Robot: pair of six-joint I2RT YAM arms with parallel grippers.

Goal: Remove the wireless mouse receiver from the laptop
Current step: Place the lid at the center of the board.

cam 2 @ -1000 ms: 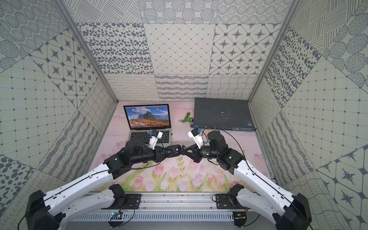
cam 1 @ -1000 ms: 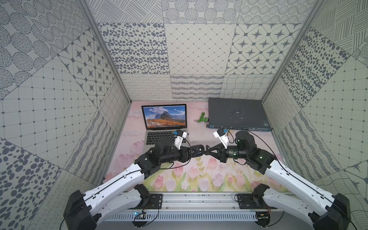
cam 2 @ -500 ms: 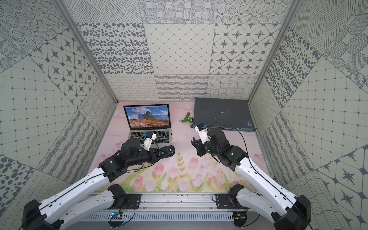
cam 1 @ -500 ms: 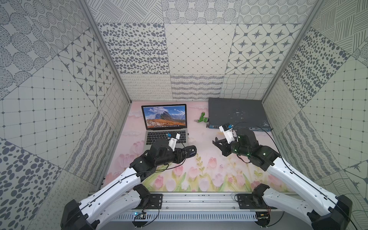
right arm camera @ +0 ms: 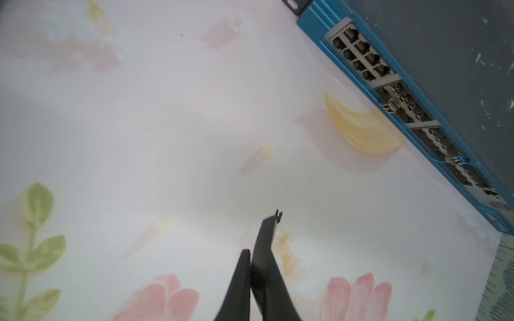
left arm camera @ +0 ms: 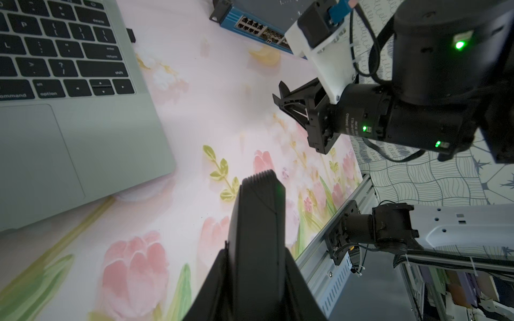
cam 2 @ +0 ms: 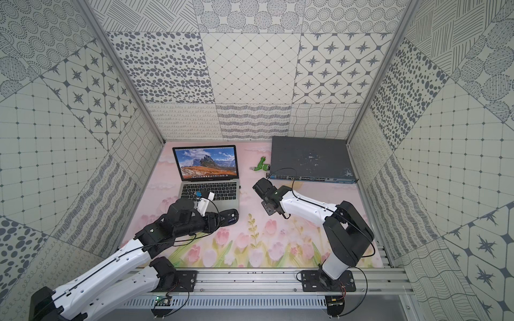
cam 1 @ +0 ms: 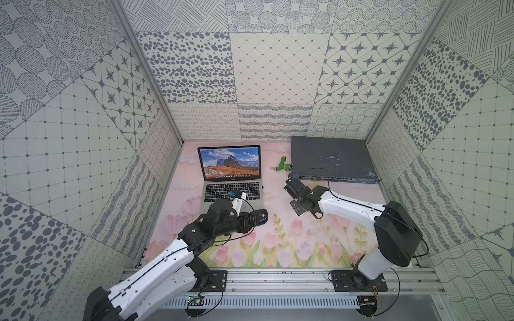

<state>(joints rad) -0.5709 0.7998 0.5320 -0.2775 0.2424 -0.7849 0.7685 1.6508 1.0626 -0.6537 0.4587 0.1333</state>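
Two robot arms reach over a pink floral mat [cam 1: 278,244] inside a booth with patterned walls. An open silver laptop [cam 1: 232,183] sits at the far left, its screen showing mountains. A flat dark grey network switch [cam 1: 331,158] lies at the far right, with a small green object [cam 1: 283,166] between the two.

The wireless mouse receiver [left arm camera: 131,34], a tiny black stub, is still plugged into the laptop's right edge, level with the far rows of keys. In a top view it is only a dark speck [cam 1: 262,188].

The left gripper [left arm camera: 262,178] hangs just off the laptop's near right corner, its fingers closed around a black mouse. The right gripper [left arm camera: 278,91] is to the right of the laptop, between it and the switch. It is apart from the receiver, and its thin fingers [right arm camera: 264,250] are closed and empty.

The task appears to be at the approach stage, since nothing touches the receiver yet. The next move likely calls for one gripper to open slightly and line up with the stub from the right. It would then pinch the stub and pull straight out to the right. The stub offers very little to grip, so a poorly aimed pinch could slip off or push the laptop aside.
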